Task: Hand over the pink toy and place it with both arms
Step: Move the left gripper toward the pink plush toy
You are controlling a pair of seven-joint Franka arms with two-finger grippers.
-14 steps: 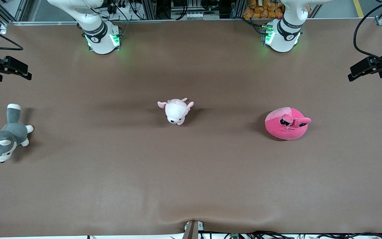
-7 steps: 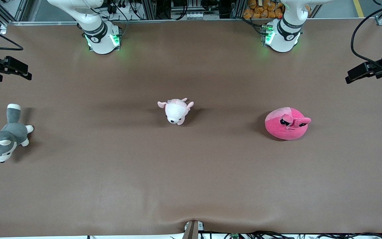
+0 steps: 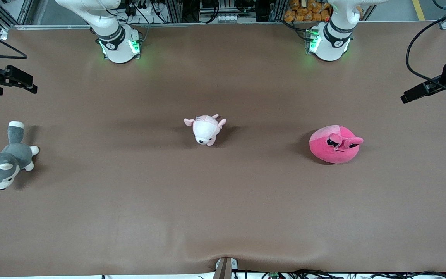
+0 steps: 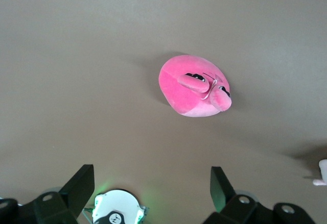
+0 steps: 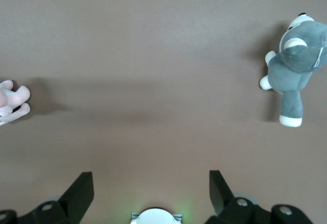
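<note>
The pink toy (image 3: 335, 144) is a round hot-pink plush with two eye bumps, lying on the brown table toward the left arm's end. It also shows in the left wrist view as the pink toy (image 4: 194, 92). My left gripper (image 3: 407, 97) hangs open over the table's edge at that end, well apart from the toy. In its wrist view the left gripper (image 4: 152, 180) has nothing between its fingers. My right gripper (image 3: 29, 84) waits open over the right arm's end, and the right gripper (image 5: 152, 183) is likewise empty.
A pale pink-and-white plush (image 3: 205, 130) lies at the table's middle. A grey-and-white husky plush (image 3: 6, 162) lies at the right arm's end, seen too as the husky (image 5: 294, 66). The arm bases (image 3: 118, 44) (image 3: 328, 42) stand along the table's edge farthest from the front camera.
The left gripper has shifted slightly lower in the front view and turned a little. The right arm and all toys have stayed still.
</note>
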